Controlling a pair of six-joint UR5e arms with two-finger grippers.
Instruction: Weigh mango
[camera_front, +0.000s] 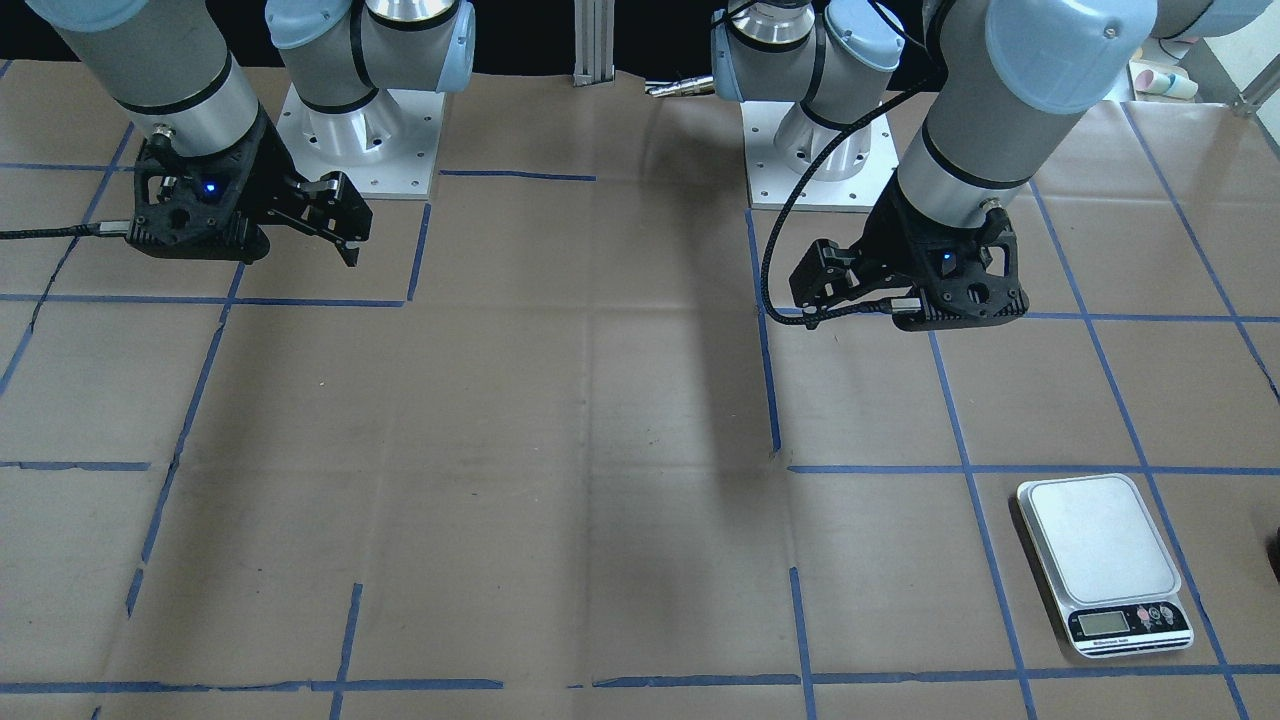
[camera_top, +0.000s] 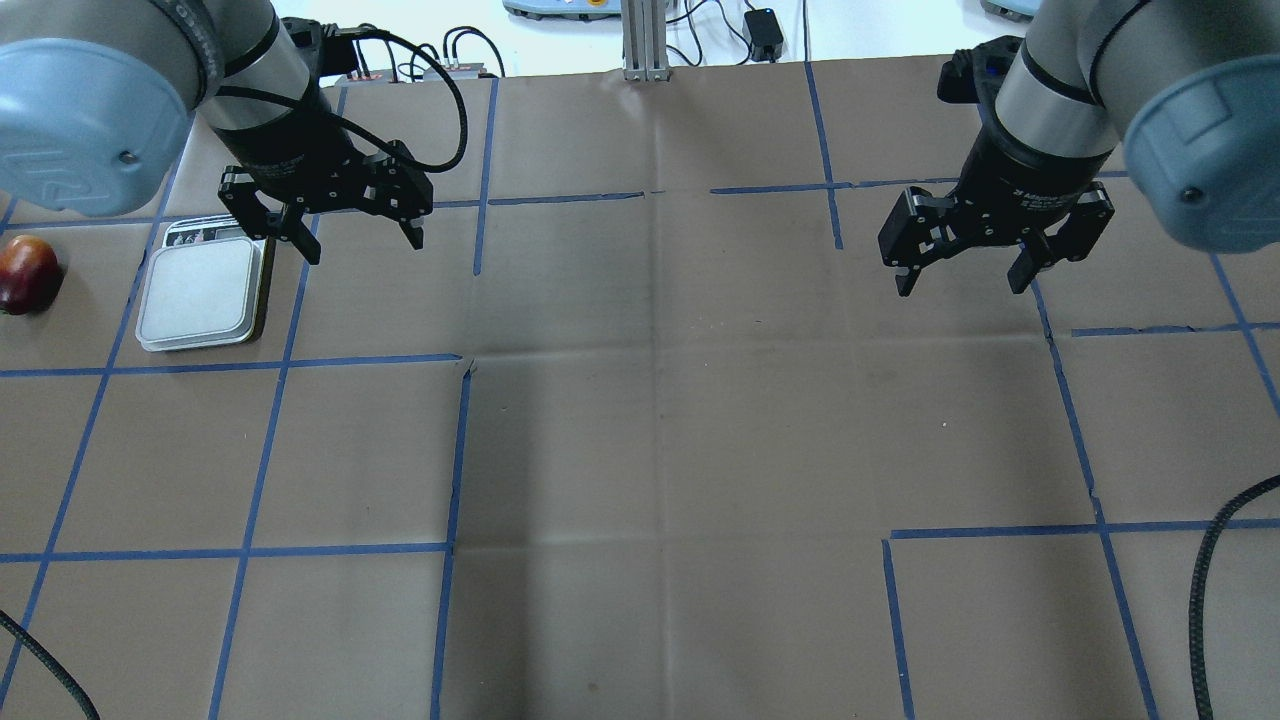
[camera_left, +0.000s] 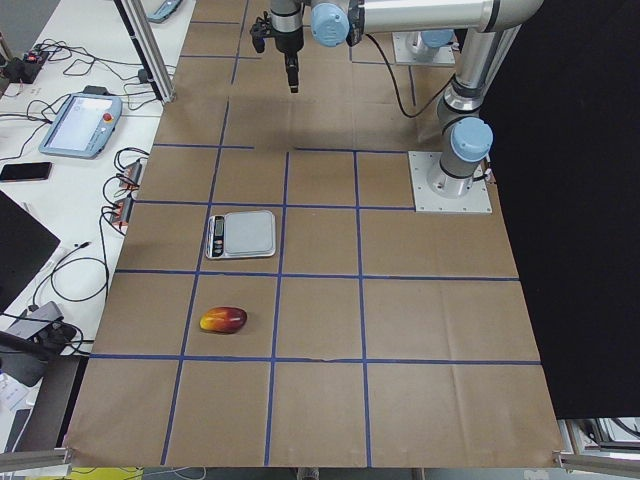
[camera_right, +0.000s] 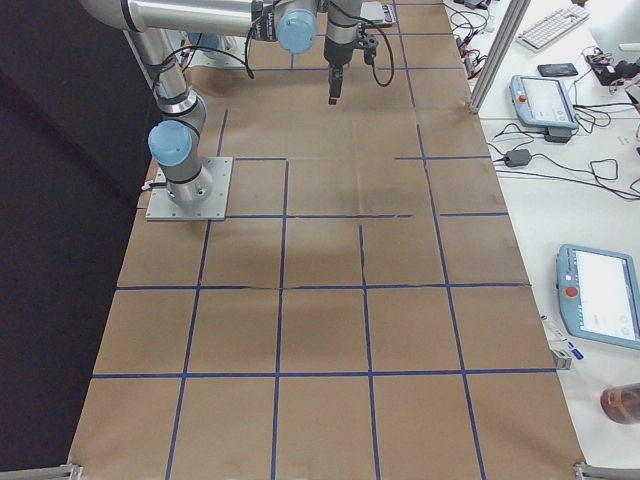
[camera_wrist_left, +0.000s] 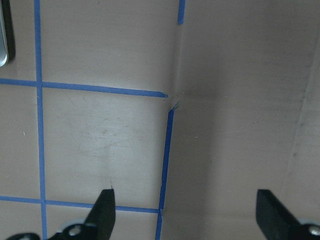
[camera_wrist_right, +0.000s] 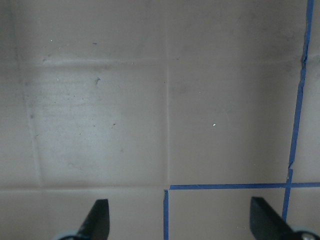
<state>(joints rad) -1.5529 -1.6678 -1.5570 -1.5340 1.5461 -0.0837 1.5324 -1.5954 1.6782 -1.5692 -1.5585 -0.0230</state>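
Overhead exterior | scale (camera_top: 203, 292) between mango (camera_top: 27, 275) and left hand (camera_top: 364, 247)

Even overhead light casts soft shadows on the table (camera_front: 500, 520); wrist views look slightly soft.

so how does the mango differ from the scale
The mango is rounded and glossy, red shading to yellow; the scale is flat, rectangular and silver-grey. The mango is narrower than the scale's platform. Both lie on the table, on the robot's left side, apart from each other, and neither is held.
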